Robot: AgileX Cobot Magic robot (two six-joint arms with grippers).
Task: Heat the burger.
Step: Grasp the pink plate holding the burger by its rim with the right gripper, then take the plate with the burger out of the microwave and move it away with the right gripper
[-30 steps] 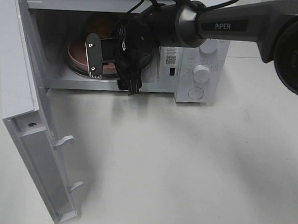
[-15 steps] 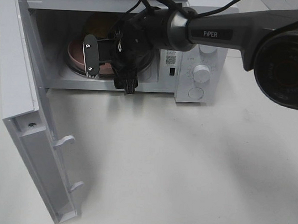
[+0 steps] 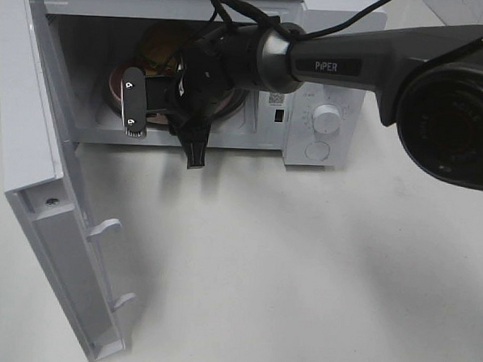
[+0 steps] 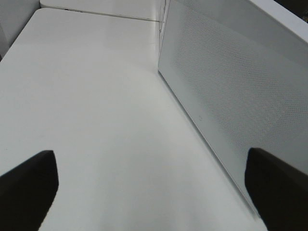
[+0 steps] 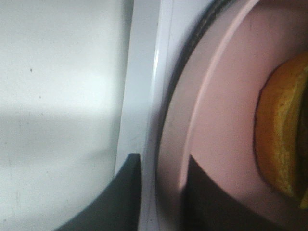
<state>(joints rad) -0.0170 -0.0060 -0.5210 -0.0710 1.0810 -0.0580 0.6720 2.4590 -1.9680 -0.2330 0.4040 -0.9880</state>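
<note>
Reaching into the open microwave (image 3: 326,120), the right gripper (image 5: 161,192) is seen with its fingers (image 5: 122,197) nearly closed astride the rim of the pink plate (image 5: 216,120), on which the burger (image 5: 284,139) sits. The left gripper (image 4: 149,192) is held wide open, empty, over bare table (image 4: 86,110) beside the open door (image 4: 231,86).

Plain white tabletop (image 3: 301,273), soft shadows.
</note>
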